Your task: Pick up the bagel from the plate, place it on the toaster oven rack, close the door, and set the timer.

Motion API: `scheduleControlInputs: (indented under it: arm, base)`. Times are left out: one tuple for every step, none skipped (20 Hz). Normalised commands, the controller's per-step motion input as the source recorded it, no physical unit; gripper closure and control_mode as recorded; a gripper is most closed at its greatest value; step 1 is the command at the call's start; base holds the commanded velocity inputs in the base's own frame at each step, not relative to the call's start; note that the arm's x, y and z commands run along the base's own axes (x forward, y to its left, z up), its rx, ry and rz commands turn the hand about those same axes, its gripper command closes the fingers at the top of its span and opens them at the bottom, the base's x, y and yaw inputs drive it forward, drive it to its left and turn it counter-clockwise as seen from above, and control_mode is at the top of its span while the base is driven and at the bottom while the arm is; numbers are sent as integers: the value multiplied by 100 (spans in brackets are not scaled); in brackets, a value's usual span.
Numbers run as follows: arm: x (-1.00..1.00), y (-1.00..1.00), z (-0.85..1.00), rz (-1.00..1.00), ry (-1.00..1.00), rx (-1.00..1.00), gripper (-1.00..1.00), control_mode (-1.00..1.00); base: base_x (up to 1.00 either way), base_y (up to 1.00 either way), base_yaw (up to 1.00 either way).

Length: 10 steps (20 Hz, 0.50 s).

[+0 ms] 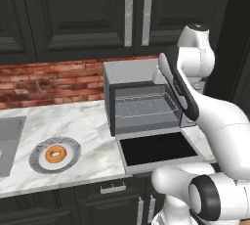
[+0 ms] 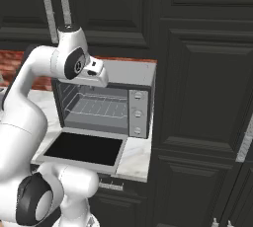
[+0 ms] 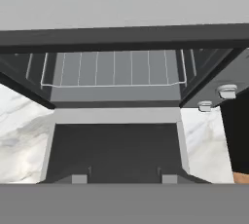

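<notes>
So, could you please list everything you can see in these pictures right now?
bagel: one, orange-brown, on the plate.
plate: one, grey rim, on the counter, left of the toaster oven.
toaster oven: one, grey, on the counter.
rack: one, silver wire, inside the oven, bare.
door: one, dark glass, dropped open flat.
knobs: three, pale, on the oven's right panel.
counter: white marble.
sink: grey, far left.
brick wall: red.
cabinets: dark.
hand: above the open door, facing the oven; holding nothing.

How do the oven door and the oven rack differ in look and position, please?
The door is a solid panel with dark glass, while the rack is a thin open wire grid. The door lies dropped open in front of the oven; the rack sits inside the cavity. Both lie flat and carry nothing.
</notes>
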Motion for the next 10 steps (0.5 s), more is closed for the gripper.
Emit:
scheduleControlInputs:
  arm:
    - [0, 0, 0, 0, 2, 0, -100, -100]
    - [0, 0, 0, 0, 0, 0, -100, -100]
    - [0, 0, 0, 0, 0, 0, -100, -100]
    - [-24, 11, 0, 0, -1, 0, -100, -100]
    - [-22, 29, 0, 0, 0, -5, -100, -100]
    - [-40, 41, -2, 1, -11, -9, -100, -100]
    - [-48, 45, -4, 0, -16, -10, -100, -100]
    - [-61, 45, -3, 0, -23, -12, -100, -100]
    - [-44, 46, -11, 0, -17, -13, -100, -100]
    - [-44, 47, -14, 0, -19, -13, -100, -100]
  base:
    - [0, 0, 0]
    - [0, 0, 0]
    - [0, 0, 0]
    - [0, 0, 0]
    - [0, 0, 0]
    - [0, 0, 0]
    - [0, 0, 0]
    - [0, 0, 0]
    - [0, 0, 0]
    - [0, 0, 0]
